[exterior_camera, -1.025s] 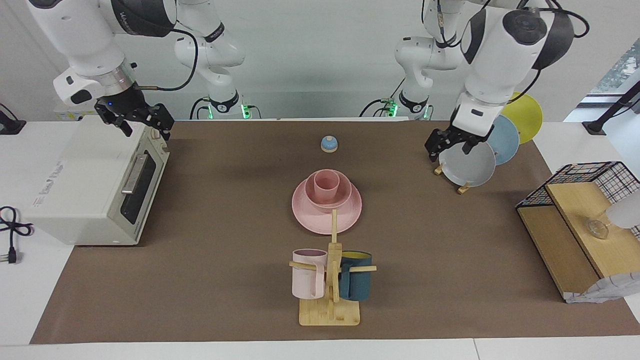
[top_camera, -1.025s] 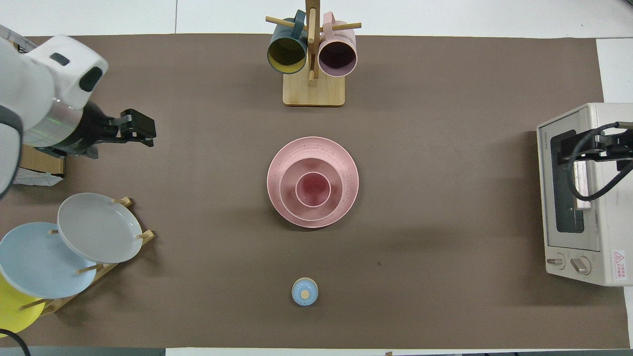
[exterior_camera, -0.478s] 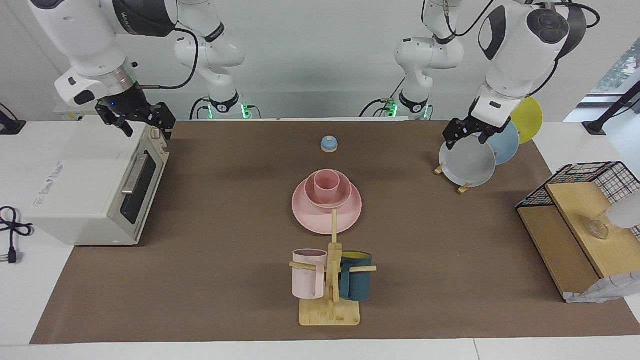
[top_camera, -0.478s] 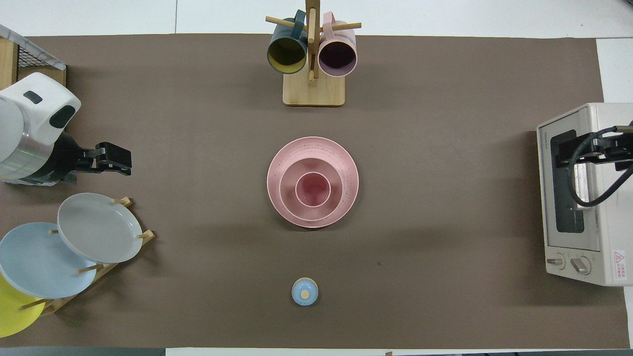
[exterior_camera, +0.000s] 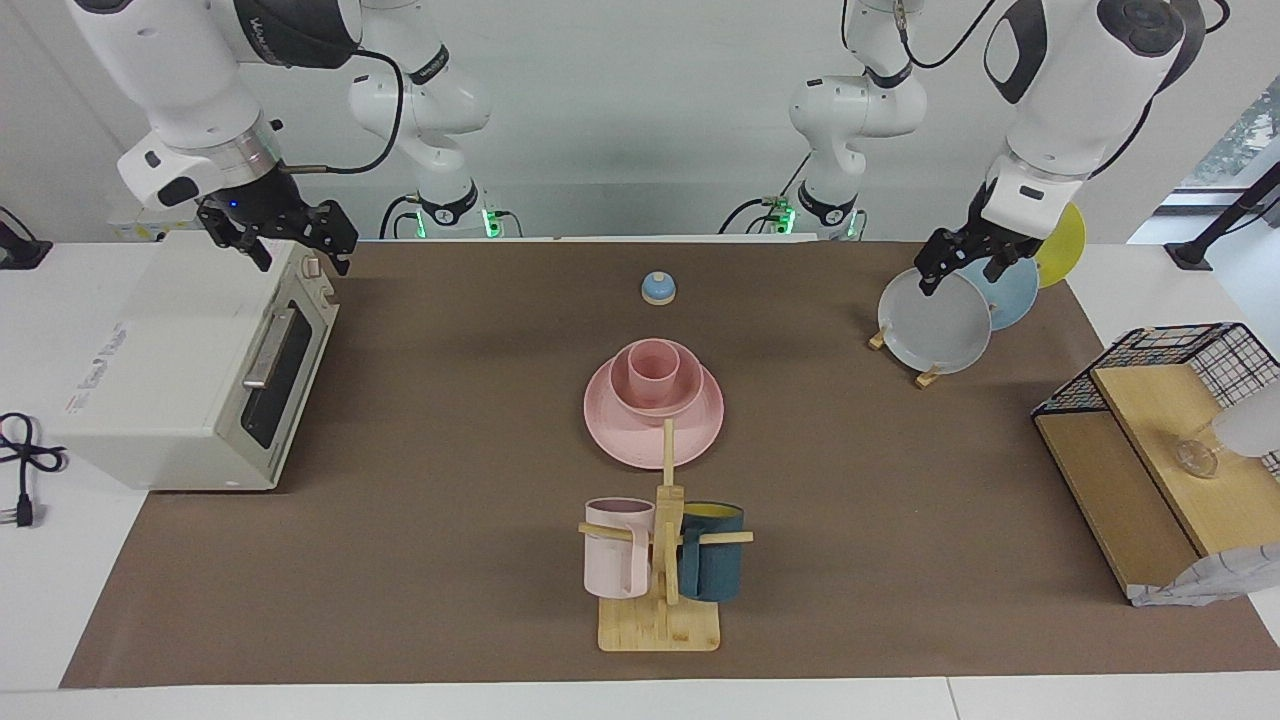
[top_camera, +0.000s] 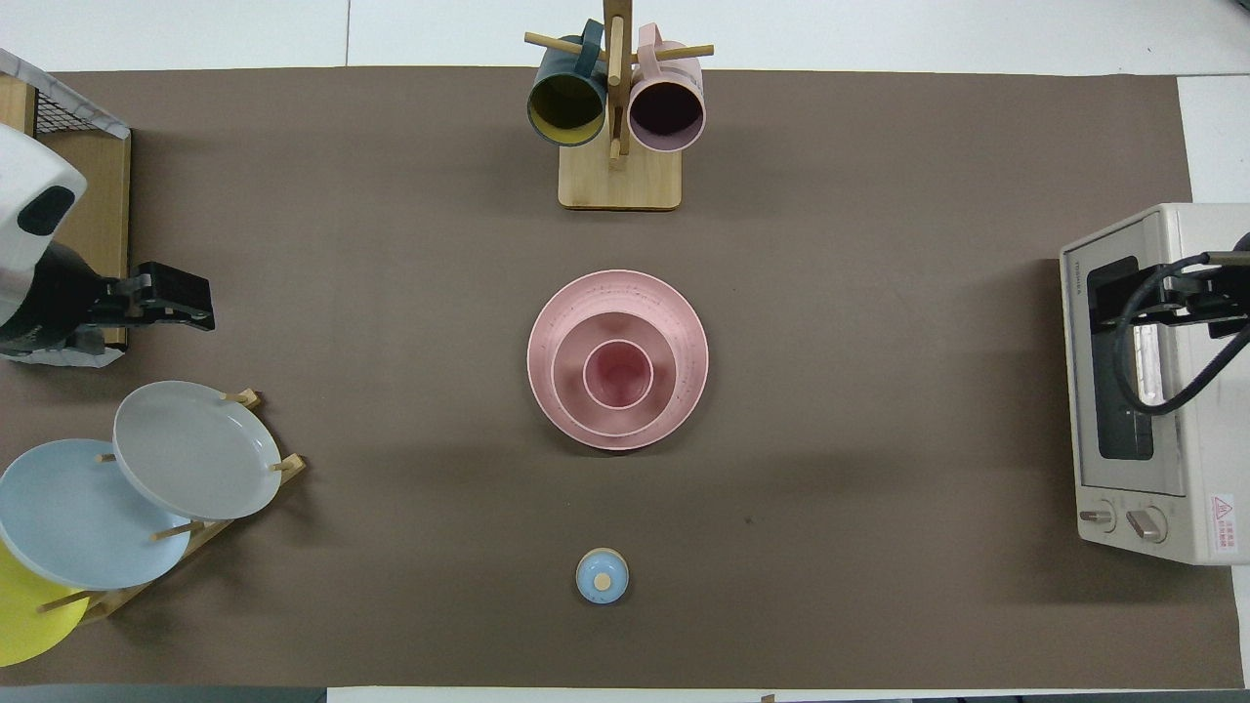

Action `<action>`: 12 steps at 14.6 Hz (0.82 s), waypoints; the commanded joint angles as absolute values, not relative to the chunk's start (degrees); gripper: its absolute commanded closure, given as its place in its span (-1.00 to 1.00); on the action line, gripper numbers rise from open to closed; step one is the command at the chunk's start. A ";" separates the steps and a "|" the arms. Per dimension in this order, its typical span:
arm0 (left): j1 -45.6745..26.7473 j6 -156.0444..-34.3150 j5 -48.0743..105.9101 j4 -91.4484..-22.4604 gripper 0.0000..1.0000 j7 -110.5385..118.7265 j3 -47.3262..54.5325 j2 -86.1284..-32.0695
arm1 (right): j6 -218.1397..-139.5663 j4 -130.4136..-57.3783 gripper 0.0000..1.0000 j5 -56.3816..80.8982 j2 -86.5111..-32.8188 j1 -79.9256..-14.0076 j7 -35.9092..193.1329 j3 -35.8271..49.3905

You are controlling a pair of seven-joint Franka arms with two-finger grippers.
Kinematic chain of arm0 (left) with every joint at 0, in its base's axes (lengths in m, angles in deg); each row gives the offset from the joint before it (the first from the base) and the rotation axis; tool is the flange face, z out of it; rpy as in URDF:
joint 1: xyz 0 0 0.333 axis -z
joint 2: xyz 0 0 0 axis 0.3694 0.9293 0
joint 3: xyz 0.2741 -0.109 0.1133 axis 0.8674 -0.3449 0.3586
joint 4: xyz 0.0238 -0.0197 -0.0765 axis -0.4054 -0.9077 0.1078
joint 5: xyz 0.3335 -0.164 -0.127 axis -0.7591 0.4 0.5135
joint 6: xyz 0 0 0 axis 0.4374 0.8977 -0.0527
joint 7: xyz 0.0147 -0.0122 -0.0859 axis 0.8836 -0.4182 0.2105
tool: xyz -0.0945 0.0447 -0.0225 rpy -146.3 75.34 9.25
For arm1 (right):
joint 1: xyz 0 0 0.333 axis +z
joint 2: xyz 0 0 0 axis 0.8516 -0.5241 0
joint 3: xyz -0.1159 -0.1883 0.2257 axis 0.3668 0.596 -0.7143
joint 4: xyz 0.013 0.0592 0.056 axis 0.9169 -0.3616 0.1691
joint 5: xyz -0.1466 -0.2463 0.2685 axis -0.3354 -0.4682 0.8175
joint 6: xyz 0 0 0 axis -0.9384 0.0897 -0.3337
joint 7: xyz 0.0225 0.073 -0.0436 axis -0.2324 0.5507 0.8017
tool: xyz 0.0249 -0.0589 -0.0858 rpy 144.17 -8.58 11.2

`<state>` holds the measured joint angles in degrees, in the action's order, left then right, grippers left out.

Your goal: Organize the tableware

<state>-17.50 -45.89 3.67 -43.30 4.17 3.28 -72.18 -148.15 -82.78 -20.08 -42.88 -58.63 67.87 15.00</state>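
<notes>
The three pink pieces are stacked at the middle of the table. The wide plate (exterior_camera: 620,440) (top_camera: 617,288) lies flat, the bowl (exterior_camera: 690,395) (top_camera: 571,386) sits on it, and the cup (exterior_camera: 652,368) (top_camera: 618,374) stands upright in the bowl. My left gripper (exterior_camera: 958,278) (top_camera: 200,310) is open and empty, raised beside the grey plate of the plate rack. My right gripper (exterior_camera: 298,258) (top_camera: 1108,310) is open and empty, raised over the toaster oven's top front edge. Neither gripper is near the pink stack.
A wooden mug tree (exterior_camera: 660,625) with a pale-pink and a teal mug stands farther from the robots than the stack. A small blue knobbed lid (exterior_camera: 658,288) lies nearer to them. The plate rack (exterior_camera: 935,325), toaster oven (exterior_camera: 190,370) and wire shelf (exterior_camera: 1150,440) stand at the table's ends.
My left gripper has moved toward the left arm's end of the table. The right gripper has barely moved. The stack has not moved.
</notes>
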 commanded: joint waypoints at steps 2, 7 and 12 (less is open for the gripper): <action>-19.22 -37.31 3.34 -37.31 -1.00 1.50 1.54 -70.47 | -147.56 -82.95 -1.00 -19.04 -42.39 -58.92 69.38 14.86; -20.98 -41.35 4.13 -40.83 -1.00 -0.45 1.00 -71.36 | -147.21 -83.31 -1.00 -18.95 -42.21 -59.09 68.94 14.95; -20.80 -43.81 6.59 -42.49 -1.00 -0.89 1.27 -71.79 | -147.21 -83.31 -1.00 -18.95 -42.21 -59.45 68.94 15.04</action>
<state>-19.87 -42.13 5.70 -40.15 0.34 1.96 -70.75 -147.74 -82.82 -20.08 -42.88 -58.77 67.87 15.19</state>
